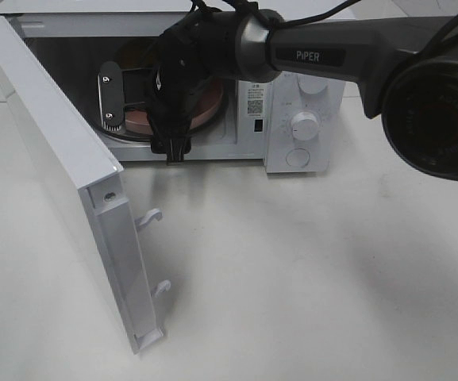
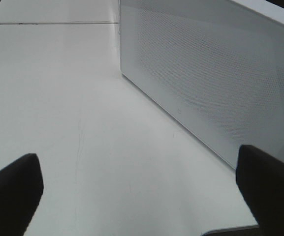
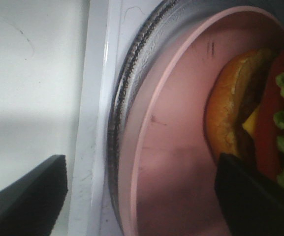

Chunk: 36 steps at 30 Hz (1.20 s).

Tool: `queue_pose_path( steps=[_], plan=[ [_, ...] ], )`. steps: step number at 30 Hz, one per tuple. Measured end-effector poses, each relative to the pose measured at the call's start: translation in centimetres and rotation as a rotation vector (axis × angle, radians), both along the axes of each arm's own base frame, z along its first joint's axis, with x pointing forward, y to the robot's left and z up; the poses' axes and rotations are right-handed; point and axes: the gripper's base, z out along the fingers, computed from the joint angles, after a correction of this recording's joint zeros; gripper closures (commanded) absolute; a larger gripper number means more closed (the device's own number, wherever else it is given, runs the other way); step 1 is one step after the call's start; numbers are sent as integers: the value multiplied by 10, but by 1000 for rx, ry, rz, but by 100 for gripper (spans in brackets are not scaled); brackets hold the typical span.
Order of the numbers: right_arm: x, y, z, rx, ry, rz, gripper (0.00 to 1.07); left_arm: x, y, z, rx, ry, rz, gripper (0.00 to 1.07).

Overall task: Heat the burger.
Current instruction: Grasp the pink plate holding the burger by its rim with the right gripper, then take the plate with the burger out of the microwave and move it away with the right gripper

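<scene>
Your right gripper (image 3: 139, 196) is reaching into the open microwave (image 1: 304, 119). Its fingers (image 3: 26, 196) stand wide and grip nothing: one hangs over the cavity's front sill, the other over the pink plate (image 3: 171, 147).

The burger (image 3: 252, 123) lies on that plate, and the plate sits on the glass turntable (image 3: 119, 113) inside the cavity. Bun, red tomato, frilly lettuce and a corner of yellow cheese show in the right wrist view. The near finger overlaps the burger's edge there; you cannot tell whether it touches.

From the high camera the right arm (image 1: 308, 51) comes in from 3 o'clock and covers most of the plate; only a pink sliver shows under the wrist.

The microwave door (image 1: 70, 175) stands swung out toward 5 o'clock, latch hooks facing the table (image 1: 308, 278).

Your left gripper (image 2: 139, 191) is spread wide and empty above the bare table, beside the door's perforated outer face.
</scene>
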Motion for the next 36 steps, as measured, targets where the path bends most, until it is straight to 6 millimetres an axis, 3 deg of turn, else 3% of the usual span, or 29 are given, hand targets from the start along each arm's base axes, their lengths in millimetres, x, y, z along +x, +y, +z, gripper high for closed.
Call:
queue_pose_path(
  steps=[3,4,5,7,8,10,11,12,36],
  plan=[
    [2,2,-8,4,7,-1,41,0,0,0,0,0,0,6],
    [3,3,-11,9,10,-1,49,0,0,0,0,0,0,6],
    [3,3,-11,9,10,-1,49,0,0,0,0,0,0,6],
    [4,5,-19,19,24,-6,66,0,0,0,0,0,0,6],
    [4,5,-19,19,24,-6,66,0,0,0,0,0,0,6],
    [4,6,-24,31,41,-18,99,0,0,0,0,0,0,6],
    [4,6,-24,31,41,-18,99,0,0,0,0,0,0,6],
    [3,6,-24,33,48,-23,107,0,0,0,0,0,0,6],
    [-3,3,-5,10,62,-23,107,0,0,0,0,0,0,6]
  ],
)
